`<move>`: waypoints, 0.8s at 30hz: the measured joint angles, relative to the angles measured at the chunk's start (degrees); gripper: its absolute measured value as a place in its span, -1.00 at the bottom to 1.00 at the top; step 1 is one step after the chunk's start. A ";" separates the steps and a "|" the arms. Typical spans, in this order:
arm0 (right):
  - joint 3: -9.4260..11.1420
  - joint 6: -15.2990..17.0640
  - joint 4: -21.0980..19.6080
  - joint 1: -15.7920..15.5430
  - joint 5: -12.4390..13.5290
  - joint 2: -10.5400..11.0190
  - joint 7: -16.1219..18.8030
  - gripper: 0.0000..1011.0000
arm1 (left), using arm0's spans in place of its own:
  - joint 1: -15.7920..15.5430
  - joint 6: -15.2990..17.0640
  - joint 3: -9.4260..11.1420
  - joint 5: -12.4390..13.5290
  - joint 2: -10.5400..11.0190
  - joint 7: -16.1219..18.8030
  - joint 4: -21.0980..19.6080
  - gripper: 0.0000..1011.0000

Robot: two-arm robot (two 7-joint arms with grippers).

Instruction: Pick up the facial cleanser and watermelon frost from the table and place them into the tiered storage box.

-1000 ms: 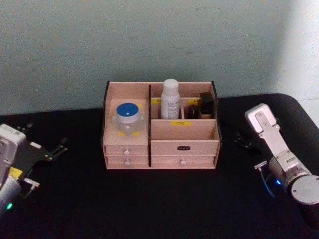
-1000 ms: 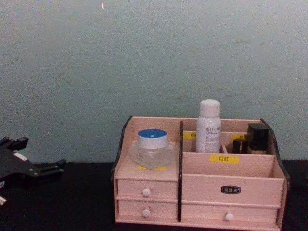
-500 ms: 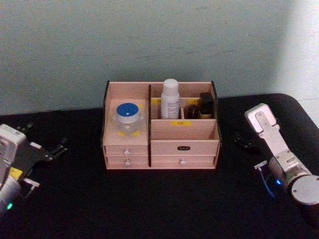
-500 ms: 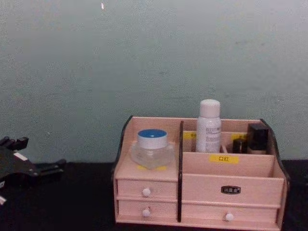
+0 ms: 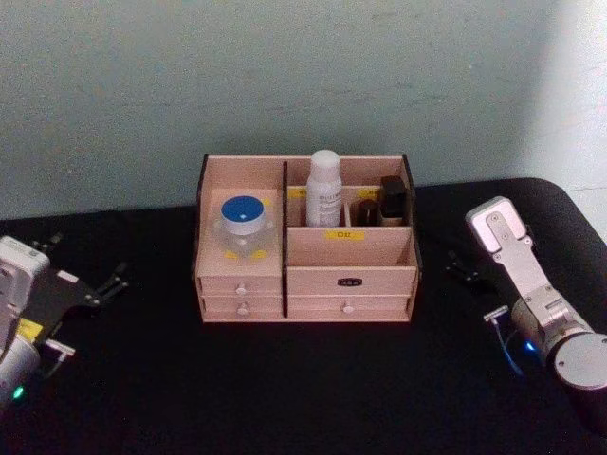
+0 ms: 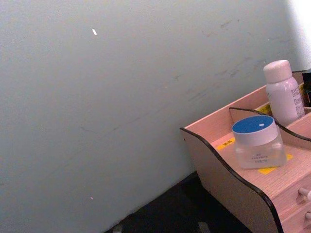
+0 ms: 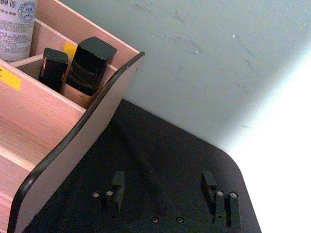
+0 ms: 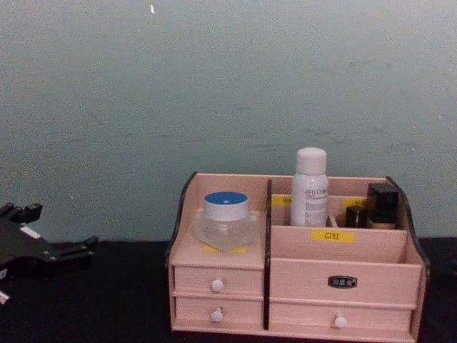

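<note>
One facial cleanser (image 5: 323, 189), one watermelon frost (image 5: 244, 222) (both boxed, clear of fingers) in tiered storage box (image 5: 350, 282); left gripper (image 5: 106, 282), right gripper (image 7: 165, 190) fingers apart, empty; nothing moved since earlier.

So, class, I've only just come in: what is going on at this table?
Nothing is being handled right now. The facial cleanser stands upright in a back compartment of the tiered storage box, and the watermelon frost sits on its left shelf above the small drawers. Both things seem placed. The left tool is held open above the black table left of the box; the right tool sits open to its right.
</note>
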 joint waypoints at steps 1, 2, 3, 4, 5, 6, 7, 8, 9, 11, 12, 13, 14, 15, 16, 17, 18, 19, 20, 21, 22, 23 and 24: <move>0.00 0.00 -0.01 0.00 0.01 0.00 0.00 0.98 | 0.00 0.00 0.00 0.00 0.00 0.00 0.00 0.98; 0.00 0.00 -0.01 0.00 0.01 0.00 0.00 0.98 | 0.00 0.00 0.00 0.00 0.00 0.00 0.00 0.98; 0.00 0.00 -0.01 0.00 0.01 0.00 0.00 0.98 | 0.00 0.00 0.00 0.00 0.00 0.00 0.00 0.98; 0.00 0.00 -0.02 0.00 0.02 0.00 0.00 0.98 | 0.00 0.00 0.00 0.00 0.00 0.00 0.00 0.98; 0.00 0.00 -0.01 0.00 0.03 0.00 0.00 0.98 | 0.00 0.00 0.00 0.00 0.00 0.00 0.00 0.98; 0.00 0.00 -0.02 0.00 0.03 0.00 0.00 0.98 | 0.00 0.00 0.00 0.00 0.00 0.00 0.00 0.98; 0.00 0.00 -0.02 0.00 0.04 0.00 0.00 0.98 | 0.00 0.00 0.00 0.00 0.00 0.00 0.00 0.98; 0.00 0.00 -0.02 0.00 0.04 0.00 0.00 0.98 | 0.00 0.00 0.00 0.00 0.00 0.00 0.00 0.98; 0.00 0.00 -0.02 0.00 0.04 0.00 0.00 0.98 | 0.00 0.00 0.00 0.00 0.00 0.00 0.00 0.98; 0.00 0.00 -0.02 0.00 0.04 0.00 0.00 0.98 | 0.00 0.00 0.00 0.00 0.00 0.00 0.00 0.98; 0.00 0.00 -0.02 0.00 0.04 0.00 0.00 0.98 | 0.00 0.00 0.00 0.00 0.00 0.00 0.00 0.98; 0.00 0.00 -0.02 0.00 0.04 0.00 0.00 0.98 | 0.00 0.00 0.00 0.00 0.00 0.00 0.00 0.98; 0.00 0.00 -0.02 0.00 0.04 0.00 0.00 0.98 | 0.00 0.00 0.00 0.00 0.00 0.00 0.00 0.98; 0.00 0.00 -0.02 0.00 0.04 0.00 0.00 0.98 | 0.00 0.00 0.00 0.00 0.00 0.00 0.00 0.98; 0.00 0.00 -0.02 0.00 0.04 0.00 0.00 0.98 | 0.00 0.00 0.00 0.00 0.00 0.00 0.00 0.98; 0.00 0.00 -0.02 0.00 0.04 0.00 0.00 0.98 | 0.00 0.00 0.00 0.00 0.00 0.00 0.00 0.98; 0.00 0.00 -0.02 0.00 0.04 0.00 0.00 0.98 | 0.00 0.00 0.00 0.00 0.00 0.00 0.00 0.98; 0.00 0.00 -0.02 0.00 0.04 0.00 0.00 0.98 | 0.00 0.00 0.00 0.00 0.00 0.00 0.00 0.98; 0.00 0.00 -0.02 0.00 0.04 0.00 0.00 0.98 | 0.00 0.00 0.00 0.00 0.00 0.00 0.00 0.98; 0.00 0.00 -0.02 0.00 0.04 0.00 0.00 0.98 | 0.00 0.00 0.00 0.00 0.00 0.00 0.00 0.98; 0.00 0.00 -0.02 0.00 0.04 0.00 0.00 0.98 | 0.00 0.00 0.00 0.00 0.00 0.00 0.00 0.98; 0.00 0.00 -0.02 0.00 0.04 0.00 0.00 0.98 | 0.00 0.00 0.00 0.00 0.00 0.00 0.00 0.98; 0.00 0.00 -0.02 0.00 0.04 0.00 0.00 0.98 | 0.00 0.00 0.00 0.00 0.00 0.00 0.00 0.98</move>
